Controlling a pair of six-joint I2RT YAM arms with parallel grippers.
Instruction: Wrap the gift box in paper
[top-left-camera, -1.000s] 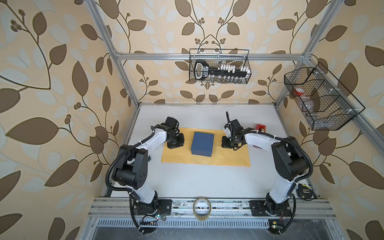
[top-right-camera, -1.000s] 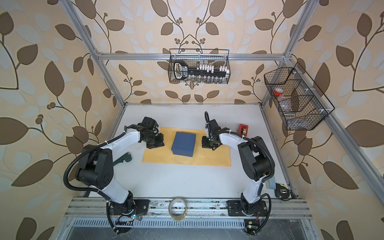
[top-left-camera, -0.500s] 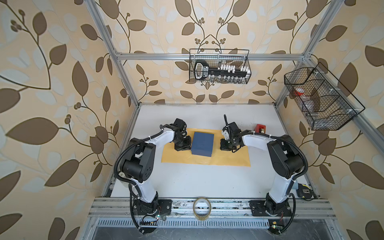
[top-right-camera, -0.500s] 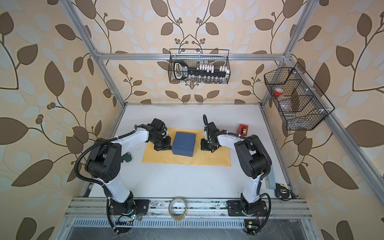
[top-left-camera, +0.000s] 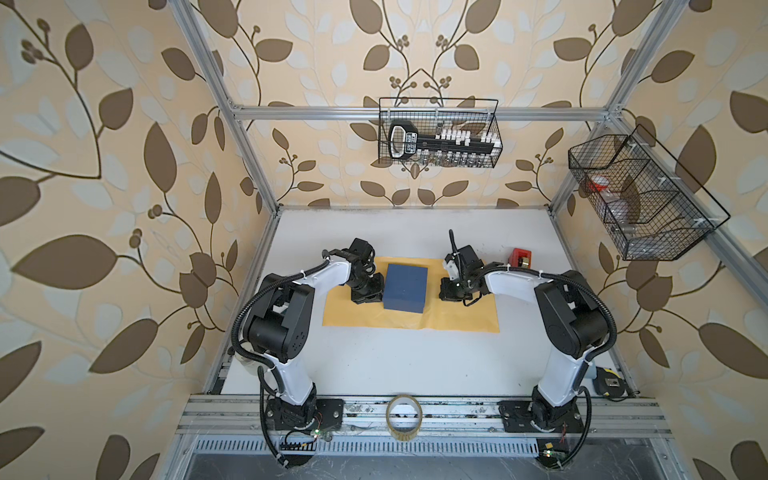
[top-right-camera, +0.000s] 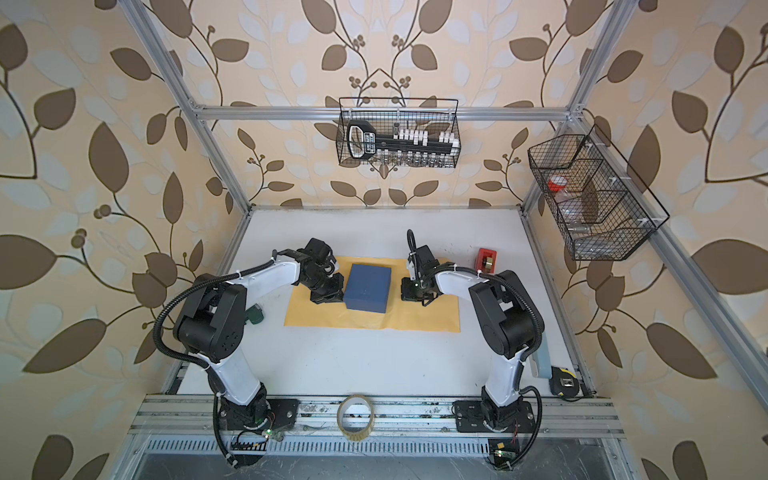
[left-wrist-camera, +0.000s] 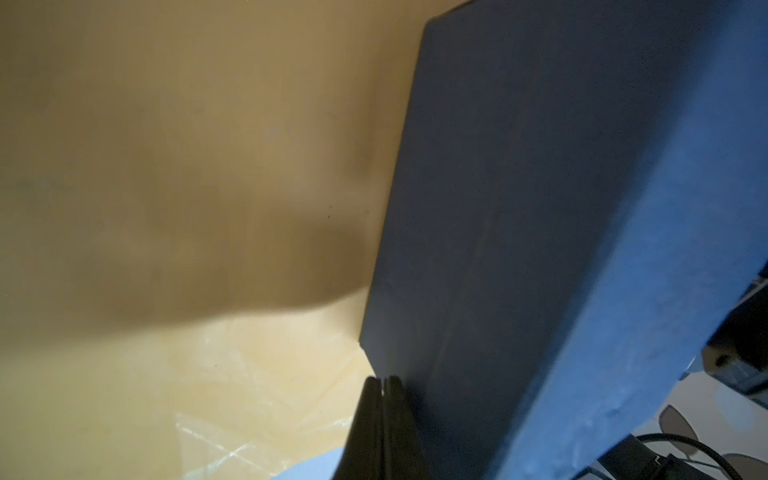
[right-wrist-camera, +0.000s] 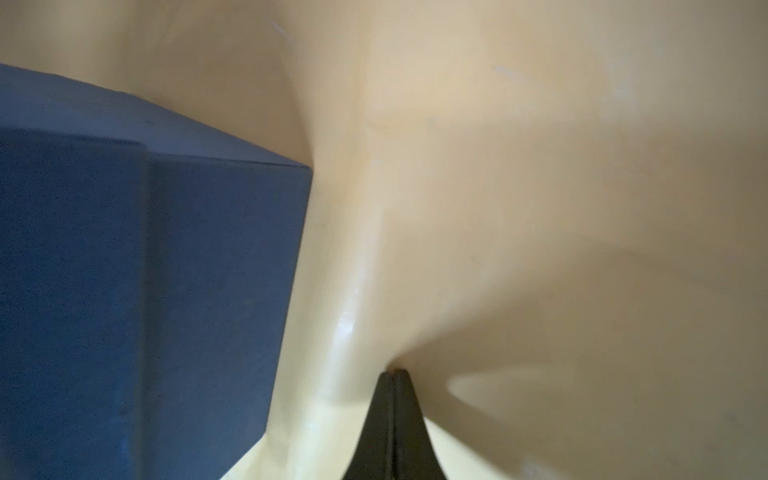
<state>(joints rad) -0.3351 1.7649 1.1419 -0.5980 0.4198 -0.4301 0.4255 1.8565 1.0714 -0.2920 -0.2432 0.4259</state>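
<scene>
Our left gripper has its jaws pressed together on nothing, its tip down on the paper right at the left wall of the gift box. The box sits flat on the yellow-tan sheet, left of its middle. We judge the first risk to be here: a closed tip pushing on that wall could slide the box across the slick sheet or drag the sheet along, leaving uneven flaps. On the other side of the box, our right gripper is likewise closed, its tip down where the paper rises into a soft ridge. Whether a fold is nipped between the jaws we cannot tell. If it is, a hard pull could crease or tear the thin sheet; if not, the tip may only skid and bunch it. Further right, the red tape dispenser stands just off the sheet's far corner, where a lifted flap might catch it. We find no writing on the box or the paper. The black tool in the wire basket carries a label, too small to read.
</scene>
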